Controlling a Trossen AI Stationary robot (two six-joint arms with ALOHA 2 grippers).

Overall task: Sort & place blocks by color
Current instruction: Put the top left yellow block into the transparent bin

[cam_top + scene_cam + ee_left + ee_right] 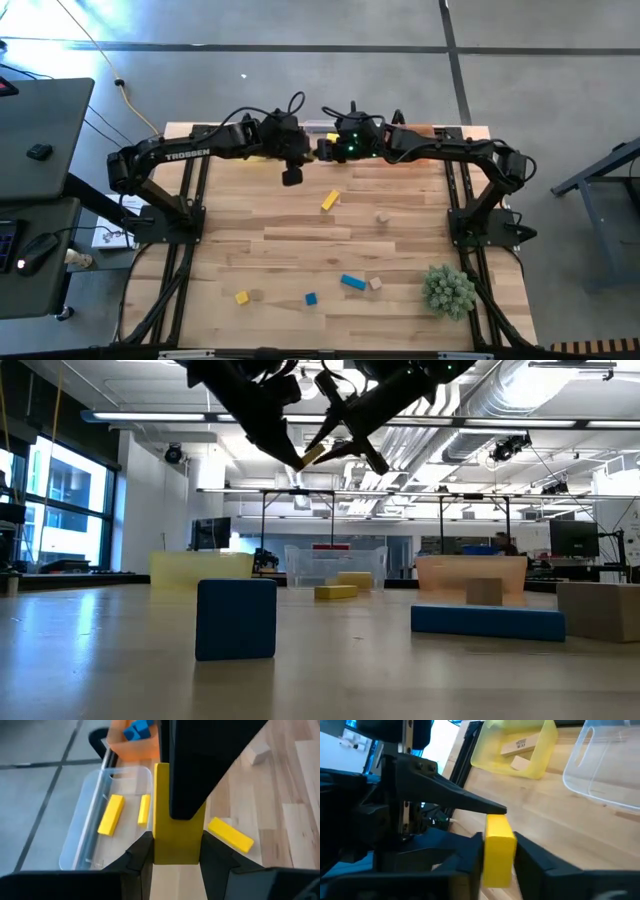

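So this looks like a handoff in mid-air over the far edge of the table, around 12 o'clock in the high view. One yellow block [177, 837], a short bar, sits between both grippers at once. The left gripper [176, 851] is clenched on one end, the right gripper [498, 854] has its fingers clamped on the other end. Neither arm is nearer; both are already on it.

The thing that matters next is what's under it: the left wrist view shows the clear tub [85, 837] right below the bar, with two yellow bars already inside, and the block's long axis running roughly along the tub's length. My guess is one gripper has to let go.

The high view hides the block behind the wrists. The low view catches it tilted between the tips, and only the right wrist view shows the yellow tub [540, 750] holding tan blocks
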